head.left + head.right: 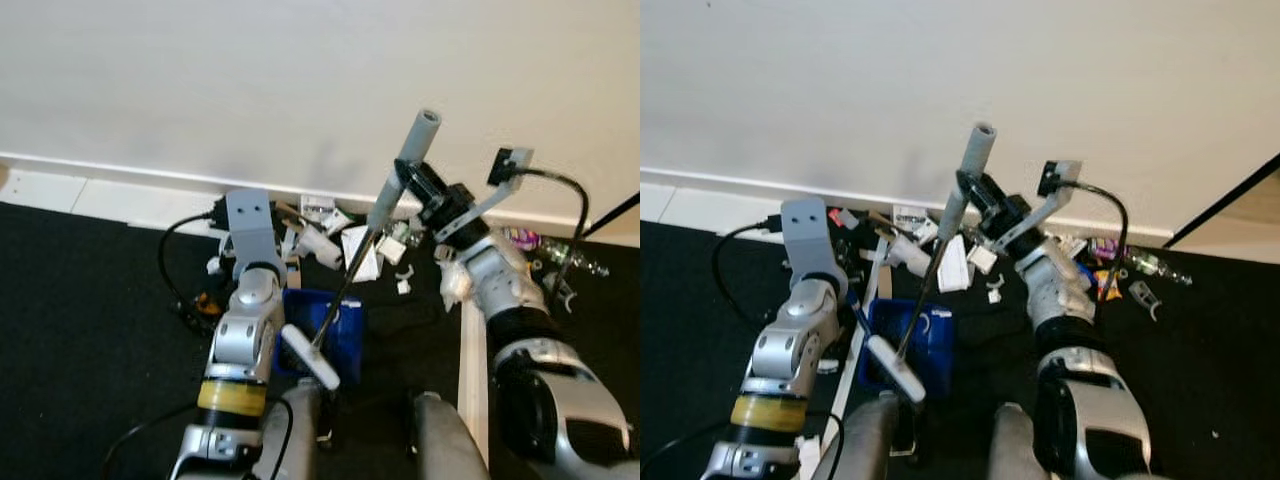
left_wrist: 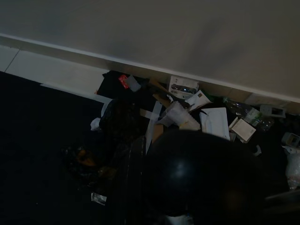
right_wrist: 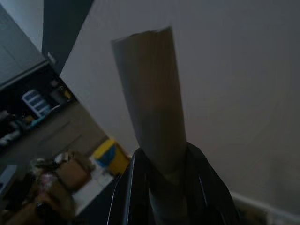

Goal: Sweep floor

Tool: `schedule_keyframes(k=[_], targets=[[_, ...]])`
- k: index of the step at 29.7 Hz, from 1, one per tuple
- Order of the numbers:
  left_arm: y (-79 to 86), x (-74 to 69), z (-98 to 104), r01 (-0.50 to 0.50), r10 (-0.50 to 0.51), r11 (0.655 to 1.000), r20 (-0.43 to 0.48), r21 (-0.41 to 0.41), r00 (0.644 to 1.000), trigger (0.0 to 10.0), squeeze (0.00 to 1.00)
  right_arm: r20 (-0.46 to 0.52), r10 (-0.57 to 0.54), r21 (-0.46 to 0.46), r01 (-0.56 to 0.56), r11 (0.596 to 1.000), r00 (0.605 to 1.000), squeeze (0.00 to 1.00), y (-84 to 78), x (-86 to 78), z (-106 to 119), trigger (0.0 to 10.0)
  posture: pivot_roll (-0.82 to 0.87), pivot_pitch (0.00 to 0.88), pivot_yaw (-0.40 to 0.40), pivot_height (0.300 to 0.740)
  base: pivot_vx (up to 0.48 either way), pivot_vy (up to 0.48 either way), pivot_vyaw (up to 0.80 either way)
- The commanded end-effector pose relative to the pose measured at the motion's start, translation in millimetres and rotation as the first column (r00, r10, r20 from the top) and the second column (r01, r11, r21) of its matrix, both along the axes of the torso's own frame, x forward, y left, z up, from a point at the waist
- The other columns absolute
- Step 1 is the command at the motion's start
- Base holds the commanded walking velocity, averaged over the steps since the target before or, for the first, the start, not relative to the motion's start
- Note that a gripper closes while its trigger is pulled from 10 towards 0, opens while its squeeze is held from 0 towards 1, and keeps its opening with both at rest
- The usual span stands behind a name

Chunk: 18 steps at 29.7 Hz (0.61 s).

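My right gripper is shut on the grey handle of a broom; the right wrist view shows that handle clamped between two black fingers. The thin shaft slants down to a white brush head at the near edge of a blue dustpan on the dark floor. My left arm reaches down beside the dustpan, its gripper hidden under the wrist. A pile of litter, papers, small boxes and wrappers, lies along the baseboard just beyond the dustpan.
A white wall and baseboard close the far side. A black cable loops from my left wrist. More scraps and a plastic bottle lie at right. A white strip runs by my knees.
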State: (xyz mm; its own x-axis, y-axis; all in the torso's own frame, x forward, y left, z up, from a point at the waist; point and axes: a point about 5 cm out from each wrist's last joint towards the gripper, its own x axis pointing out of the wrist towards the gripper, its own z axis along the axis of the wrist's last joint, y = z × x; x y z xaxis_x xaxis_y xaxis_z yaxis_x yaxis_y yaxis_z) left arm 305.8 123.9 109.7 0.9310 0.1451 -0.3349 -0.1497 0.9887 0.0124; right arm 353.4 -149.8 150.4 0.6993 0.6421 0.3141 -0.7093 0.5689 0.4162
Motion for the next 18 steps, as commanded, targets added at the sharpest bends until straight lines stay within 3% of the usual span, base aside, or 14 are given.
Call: schedule_keyframes(k=[1,5,6,7,14,18], targets=[[-4.6,-8.4,-19.3,0.014,-0.016,1.000,-0.093,-0.024,0.996,10.0,0.00,0.049,0.008,-0.013,-0.007,1.000,0.999,0.00,-2.5,-2.1,9.0,10.0,0.02,0.256,0.062,0.740,0.000,0.000,0.00],[-2.5,-6.1,-19.7,0.001,-0.003,1.000,-0.095,-0.029,0.995,10.0,0.00,0.137,-0.139,-0.248,0.170,0.954,0.981,0.00,-53.1,-10.1,27.2,10.0,0.01,0.262,0.063,0.740,0.000,0.000,0.00],[-2.5,-6.1,-19.7,0.001,-0.003,1.000,-0.095,-0.029,0.995,10.0,0.00,0.137,-0.139,-0.248,0.170,0.954,0.981,0.00,-53.1,-10.1,27.2,10.0,0.01,0.262,0.063,0.740,0.000,0.000,0.00],[-1.1,-4.9,-19.5,-0.003,0.000,1.000,-0.093,-0.028,0.996,10.0,0.00,0.121,-0.196,-0.336,0.225,0.915,0.973,0.00,-73.4,-14.0,22.3,10.0,0.00,0.263,0.064,0.740,0.000,0.000,0.00],[0.1,-4.3,-19.1,-0.005,0.002,1.000,-0.092,-0.027,0.996,10.0,0.00,0.065,-0.303,-0.443,0.299,0.845,0.951,0.00,-103.4,-18.4,9.6,10.0,0.01,0.264,0.066,0.740,0.000,0.000,0.00],[2.3,-4.6,-19.2,-0.008,0.006,1.000,-0.093,-0.023,0.996,10.0,0.00,0.031,-0.406,-0.506,0.365,0.781,0.913,0.00,-120.0,-19.6,3.3,10.0,0.02,0.263,0.069,0.740,0.000,0.000,0.00]])
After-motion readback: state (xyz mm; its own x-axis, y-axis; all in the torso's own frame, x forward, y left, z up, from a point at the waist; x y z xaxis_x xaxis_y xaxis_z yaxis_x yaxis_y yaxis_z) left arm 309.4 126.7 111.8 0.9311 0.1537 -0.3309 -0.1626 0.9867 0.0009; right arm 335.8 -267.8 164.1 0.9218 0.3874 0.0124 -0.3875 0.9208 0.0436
